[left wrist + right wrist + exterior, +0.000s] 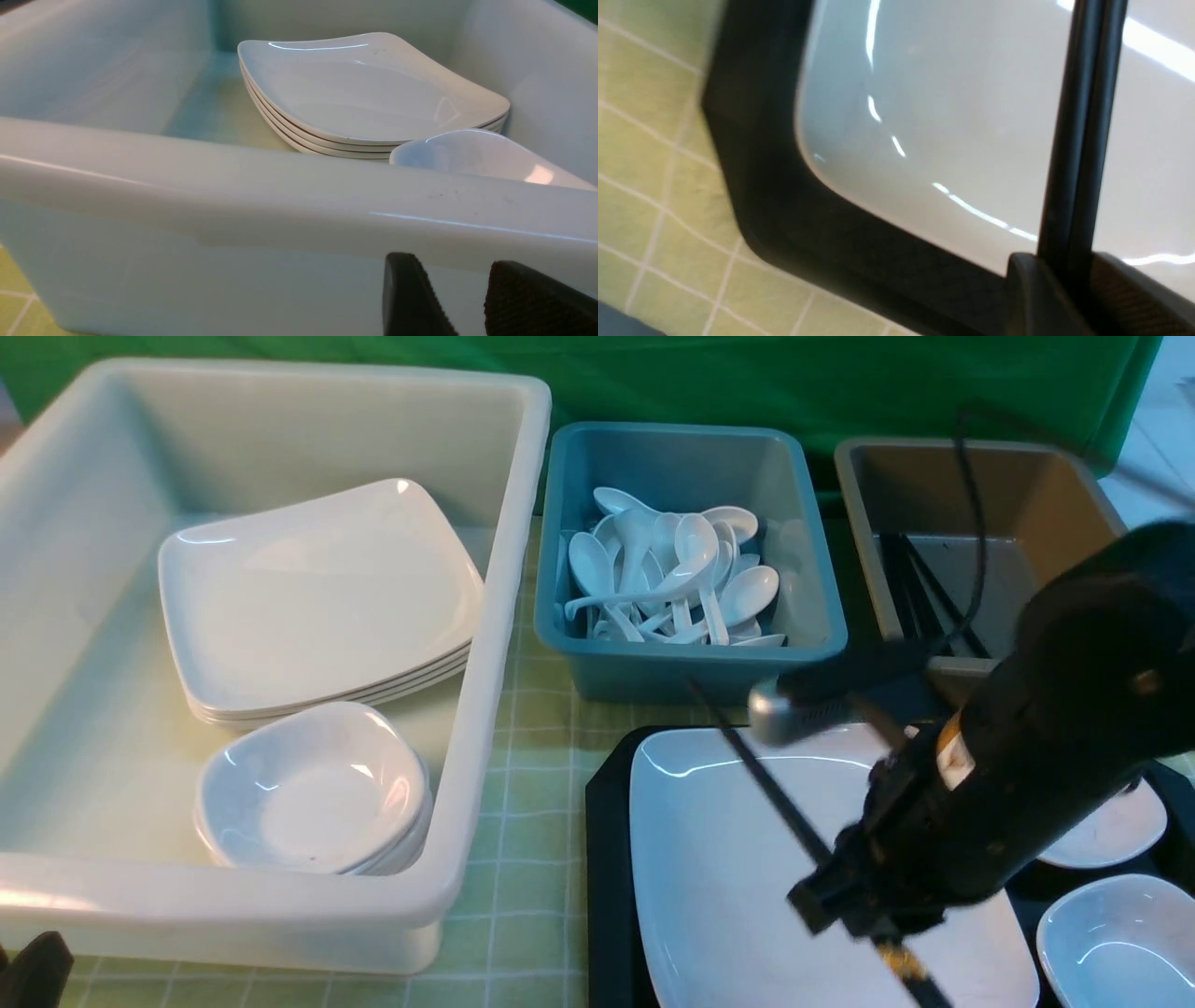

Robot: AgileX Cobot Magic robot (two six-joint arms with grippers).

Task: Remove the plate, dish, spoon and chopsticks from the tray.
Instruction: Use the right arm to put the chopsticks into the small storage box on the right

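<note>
Item: pair of thin black chopsticks (766, 784), slanting over the glossy white squarish plate (728, 896) on the black plastic tray (607, 859). We are clamping them in the right gripper (1069, 294) and making a quick carry to the grey-brown plastic bin (1055, 495). The left gripper (462, 303) is hanging empty, fingers apart.

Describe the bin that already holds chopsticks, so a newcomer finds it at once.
Look beyond the black tray, along the green backdrop. The grey-brown bin stands at the right end, beside the blue bin of white spoons. It alone holds thin black sticks.
</note>
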